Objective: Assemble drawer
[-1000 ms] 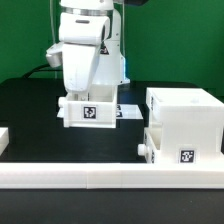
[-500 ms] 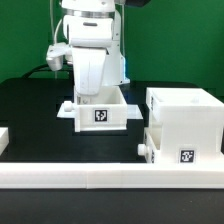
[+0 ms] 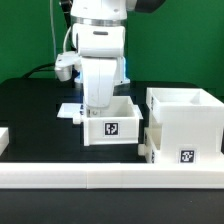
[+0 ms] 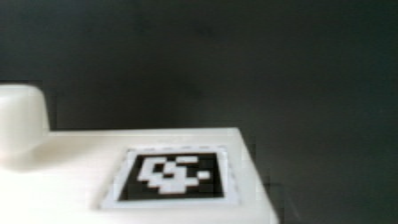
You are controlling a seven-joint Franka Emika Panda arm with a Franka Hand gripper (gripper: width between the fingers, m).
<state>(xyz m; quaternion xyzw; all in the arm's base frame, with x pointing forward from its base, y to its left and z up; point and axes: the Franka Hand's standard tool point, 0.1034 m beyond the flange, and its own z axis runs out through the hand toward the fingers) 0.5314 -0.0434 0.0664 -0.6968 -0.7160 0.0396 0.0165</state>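
Note:
My gripper point(image 3: 98, 106) reaches down into a small open-topped white drawer tray point(image 3: 110, 129) with a tag on its front. It holds the tray by its wall, and the fingertips are hidden inside. The tray sits just to the exterior view's left of the large white drawer housing point(image 3: 185, 112), with a small gap between them. Low on the housing there is a tag point(image 3: 185, 155) and a knob-like bump point(image 3: 143, 151). The wrist view shows the tray's tagged white face point(image 4: 173, 172) close up, with a white rounded part point(image 4: 18, 125) beside it.
A long low white rail point(image 3: 90, 178) runs along the front. The marker board point(image 3: 68, 110) lies flat behind the tray, partly covered. A white piece point(image 3: 3, 136) shows at the exterior view's left edge. The table is black.
My gripper and the tray have moved towards the exterior view's right and nearer the camera, closing on the housing. The housing has not moved.

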